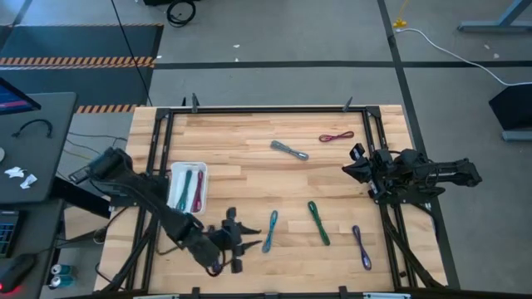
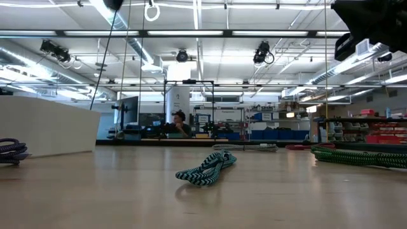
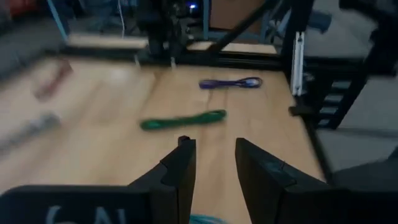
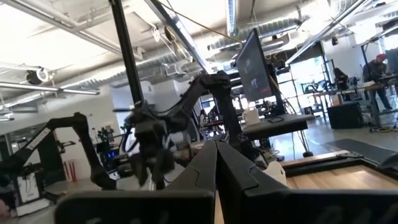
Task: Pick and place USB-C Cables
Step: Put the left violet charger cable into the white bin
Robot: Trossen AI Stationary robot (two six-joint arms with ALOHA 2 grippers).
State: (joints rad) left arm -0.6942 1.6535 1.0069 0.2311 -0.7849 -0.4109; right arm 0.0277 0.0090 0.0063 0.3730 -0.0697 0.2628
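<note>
Several USB-C cables lie flat on the wooden table: a teal one (image 1: 271, 231), a green one (image 1: 318, 223), a purple one (image 1: 361, 247), a grey one (image 1: 289, 150) and a maroon one (image 1: 336, 137). Two more lie in the white tray (image 1: 176, 173). My left gripper (image 1: 249, 237) hangs open just left of the teal cable, fingers pointing toward the table's right edge. In its wrist view the gripper (image 3: 214, 155) holds nothing; the teal cable (image 3: 202, 219) shows below the fingers, with the green (image 3: 183, 120) and purple (image 3: 230, 83) ones beyond. My right gripper (image 1: 353, 162) waits shut at the right edge (image 4: 216, 163).
The black frame rails (image 1: 162, 141) run along the table's left, far and right sides. The tray stands at the left, just behind my left arm. Bare wood lies between the grey cable and the near row of cables. In the low view the teal cable (image 2: 206, 168) lies mid-table.
</note>
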